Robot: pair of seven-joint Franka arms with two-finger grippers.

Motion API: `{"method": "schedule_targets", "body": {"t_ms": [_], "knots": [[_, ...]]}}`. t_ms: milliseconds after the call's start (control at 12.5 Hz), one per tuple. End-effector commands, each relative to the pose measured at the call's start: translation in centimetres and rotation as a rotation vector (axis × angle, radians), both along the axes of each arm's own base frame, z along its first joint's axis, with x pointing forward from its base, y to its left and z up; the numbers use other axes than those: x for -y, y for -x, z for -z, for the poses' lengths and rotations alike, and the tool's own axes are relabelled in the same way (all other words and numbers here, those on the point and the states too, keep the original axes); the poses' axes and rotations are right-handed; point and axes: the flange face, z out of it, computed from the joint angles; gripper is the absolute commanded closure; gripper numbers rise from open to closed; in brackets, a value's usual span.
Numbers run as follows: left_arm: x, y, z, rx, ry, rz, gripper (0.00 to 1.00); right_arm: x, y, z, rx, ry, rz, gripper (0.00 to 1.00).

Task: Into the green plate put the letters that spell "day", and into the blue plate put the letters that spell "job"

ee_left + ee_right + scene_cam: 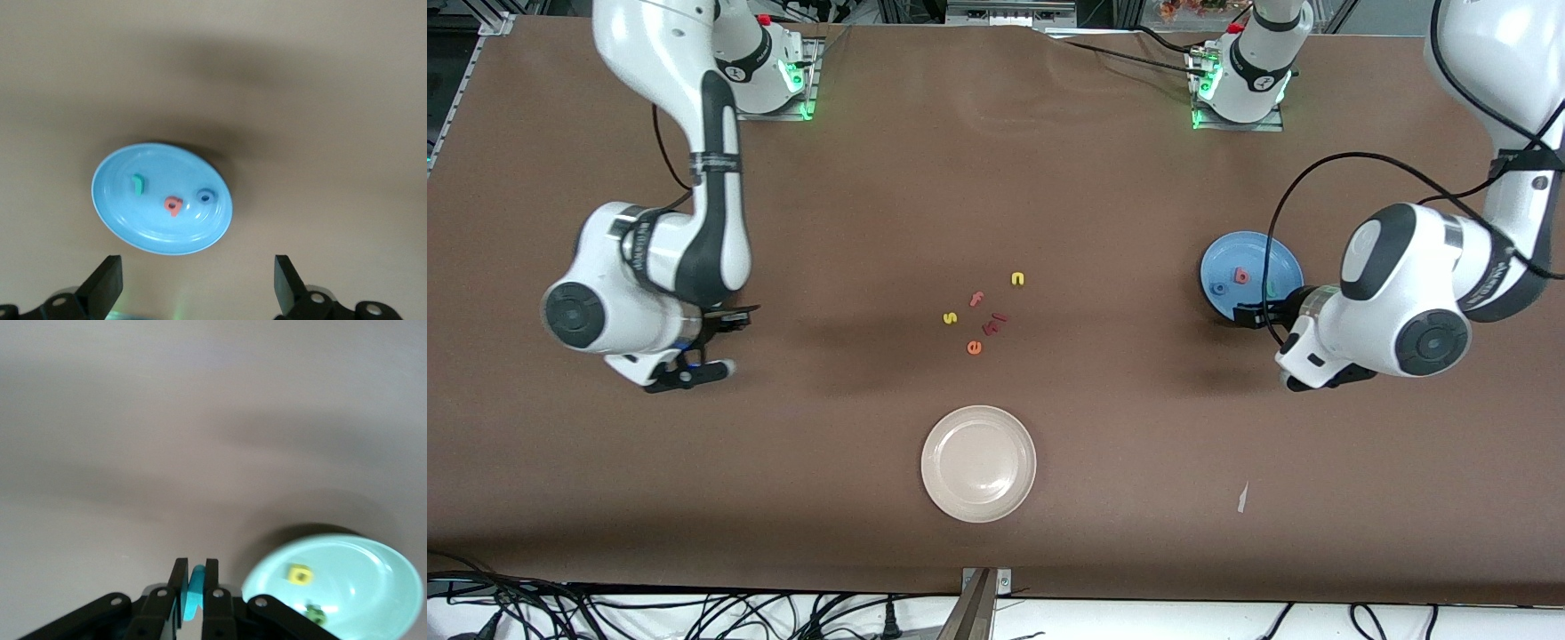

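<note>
My right gripper (193, 581) is shut on a teal foam letter (194, 592) held edge-on between its fingers, beside the green plate (360, 567). A yellow letter (299, 573) and a dark green letter (315, 613) lie in that plate. In the front view the right arm hides the green plate, and the right gripper (689, 373) hangs in the air at the right arm's end of the table. The blue plate (127, 217) holds a teal "l" (138, 185), a red "b" (173, 206) and a blue "o" (205, 196). My left gripper (198, 287) is open and holds nothing, just off the blue plate's (1249, 253) rim.
A cream-white plate (978, 422) sits nearest the front camera at mid-table. Loose letters lie farther back in the middle: yellow "n" (1017, 279), yellow "s" (950, 317), pink "f" (976, 300), orange "e" (974, 348), a reddish piece (996, 322). A white scrap (1242, 498) lies toward the left arm's end.
</note>
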Motion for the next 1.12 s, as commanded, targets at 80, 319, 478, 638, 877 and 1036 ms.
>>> {"method": "schedule_targets", "body": {"t_ms": [80,319,478,638,877,1036], "knots": [[-1.3,0.6,-10.3,0.118,0.022,0.188,0.00,8.2,0.3,3.1,-0.055,0.032,0.100,0.98],[-4.7,2.0,-17.3,0.229,0.044,0.253,0.00,10.2,0.7,4.7,-0.084,0.050,0.142,0.80],[-5.4,3.6,-21.5,0.307,0.041,0.315,0.00,10.4,0.7,4.2,-0.089,0.053,0.184,0.00],[-7.7,4.5,-22.7,0.318,0.044,0.324,0.00,10.0,0.7,3.7,-0.099,0.045,0.201,0.00],[-8.2,6.3,-21.6,0.308,0.163,0.340,0.00,7.9,-0.8,2.1,-0.071,0.060,0.236,0.00],[-8.2,8.4,-22.6,0.402,0.126,0.333,0.00,6.2,-1.7,0.8,-0.066,0.069,0.262,0.00]]}}
